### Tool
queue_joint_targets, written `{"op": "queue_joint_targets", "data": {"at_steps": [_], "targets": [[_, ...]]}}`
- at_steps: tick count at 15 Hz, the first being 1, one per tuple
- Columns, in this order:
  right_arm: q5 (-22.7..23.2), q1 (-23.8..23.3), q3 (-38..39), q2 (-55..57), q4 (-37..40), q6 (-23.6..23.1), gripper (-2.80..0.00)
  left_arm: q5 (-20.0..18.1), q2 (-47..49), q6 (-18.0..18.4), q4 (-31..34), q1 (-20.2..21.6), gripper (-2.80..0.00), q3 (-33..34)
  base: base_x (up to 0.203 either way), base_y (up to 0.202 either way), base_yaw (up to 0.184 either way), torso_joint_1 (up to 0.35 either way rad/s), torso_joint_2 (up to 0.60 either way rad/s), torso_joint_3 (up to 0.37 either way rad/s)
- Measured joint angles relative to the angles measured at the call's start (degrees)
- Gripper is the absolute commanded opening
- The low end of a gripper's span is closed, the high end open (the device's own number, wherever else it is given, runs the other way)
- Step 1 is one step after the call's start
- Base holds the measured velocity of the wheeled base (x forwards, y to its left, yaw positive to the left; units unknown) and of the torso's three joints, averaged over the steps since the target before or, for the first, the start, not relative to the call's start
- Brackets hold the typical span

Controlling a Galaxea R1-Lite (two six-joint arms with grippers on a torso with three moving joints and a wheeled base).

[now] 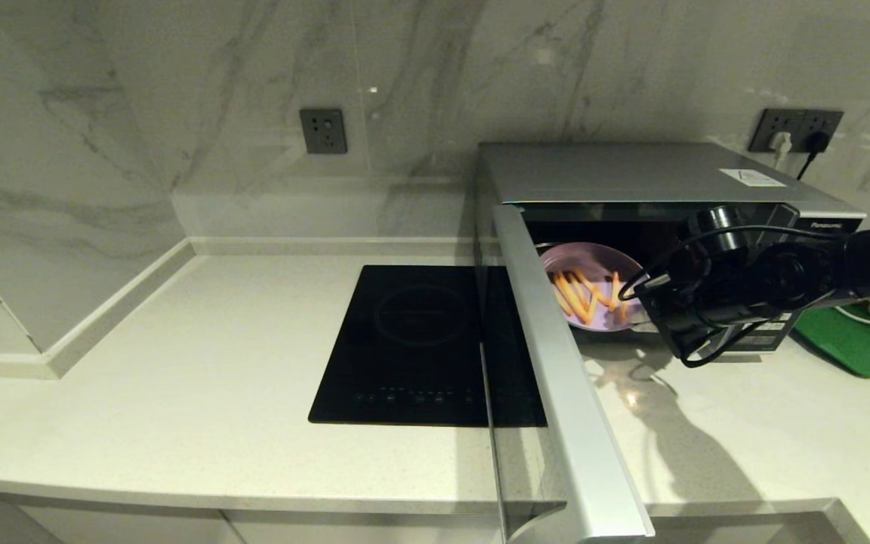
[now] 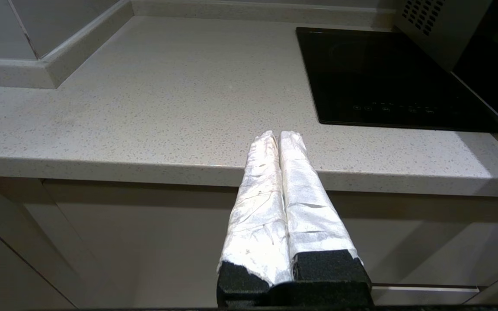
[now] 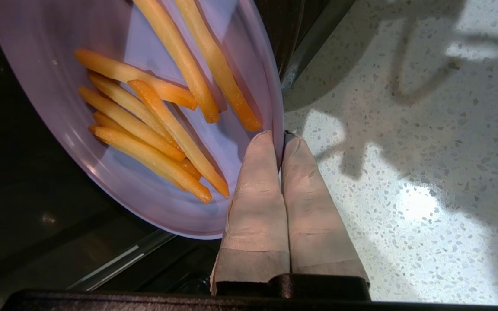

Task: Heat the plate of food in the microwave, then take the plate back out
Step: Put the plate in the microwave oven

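A black induction cooktop [image 1: 424,344] sits flush in the speckled worktop [image 1: 178,363] near its front edge. A green board [image 1: 858,340] lies at the right edge.

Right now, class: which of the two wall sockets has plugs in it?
The right wall socket, behind the microwave: a white and a black plug sit in it. The left wall socket, above the cooktop, is empty.

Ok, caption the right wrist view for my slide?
Right gripper pinches the rim of the lavender plate of fries at the microwave's open mouth.
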Motion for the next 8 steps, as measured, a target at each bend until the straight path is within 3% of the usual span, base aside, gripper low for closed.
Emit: {"op": "queue_joint_targets", "data": {"at_steps": [8], "targets": [[-0.07, -0.01, -2.61, 1.58, 0.03, 0.0, -2.8, 0.0, 0.0, 0.01, -0.02, 0.0, -2.8, 0.0, 0.0, 0.0, 0.0, 0.0, 0.0, 0.0]]}}
